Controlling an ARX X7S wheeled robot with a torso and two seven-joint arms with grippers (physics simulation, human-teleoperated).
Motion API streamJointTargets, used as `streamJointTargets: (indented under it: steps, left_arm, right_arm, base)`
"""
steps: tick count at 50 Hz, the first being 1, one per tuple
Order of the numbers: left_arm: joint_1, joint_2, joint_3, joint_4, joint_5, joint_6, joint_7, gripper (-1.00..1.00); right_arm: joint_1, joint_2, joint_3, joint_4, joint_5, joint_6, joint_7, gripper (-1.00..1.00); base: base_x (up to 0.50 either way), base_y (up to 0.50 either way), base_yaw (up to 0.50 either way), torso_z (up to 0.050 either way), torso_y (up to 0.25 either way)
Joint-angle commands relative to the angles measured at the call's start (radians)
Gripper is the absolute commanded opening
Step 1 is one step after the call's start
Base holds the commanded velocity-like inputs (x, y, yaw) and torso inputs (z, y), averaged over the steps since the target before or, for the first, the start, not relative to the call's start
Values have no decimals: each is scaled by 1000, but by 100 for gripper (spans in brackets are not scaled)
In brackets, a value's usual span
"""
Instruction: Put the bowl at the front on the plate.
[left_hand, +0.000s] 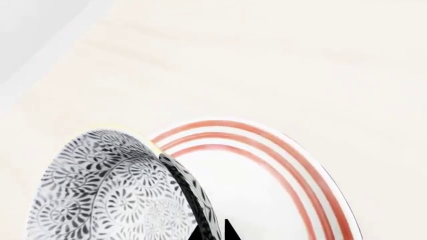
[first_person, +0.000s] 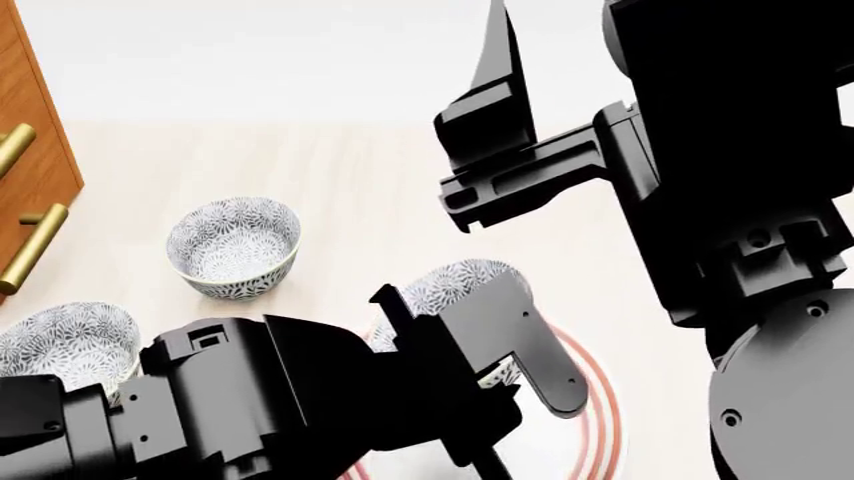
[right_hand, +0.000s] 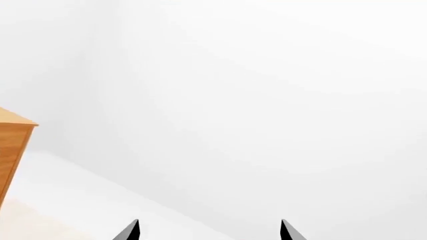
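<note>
The left gripper (left_hand: 213, 231), jaws clamped on the rim of the bowl (left_hand: 117, 192), holds it above the plate (left_hand: 267, 185) near the counter's (left_hand: 280, 60) front edge. Lower it level and centred inside the red rings before releasing. The right gripper (right_hand: 209, 231) idles, jaws apart.

The bowl (left_hand: 113, 195) is white, densely covered in grey-blue floral scrolls inside and out, as are the two other bowls (first_person: 234, 245) (first_person: 67, 345). The plate (left_hand: 293, 170) is white with three thin red rings. The worktop (first_person: 360, 170) is pale cream wood-grain. The cabinet (first_person: 34, 150) is orange-brown with brass handles (first_person: 34, 245). Both arms are black.
</note>
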Motion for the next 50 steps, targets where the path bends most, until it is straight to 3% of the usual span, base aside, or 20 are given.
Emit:
streamJointTargets:
  steps: [1, 50]
  left_arm:
    - [7, 1, -7, -1, 18, 3, -7, -100]
    - [122, 1, -8, 9, 120, -41, -21, -100]
  right_arm:
    - [-2, 1, -4, 2, -5, -3, 0, 100]
    - [-54, 2, -15, 2, -35, -60, -18, 100]
  base:
    - [0, 0, 0, 0, 0]
    - [0, 0, 0, 0, 0]
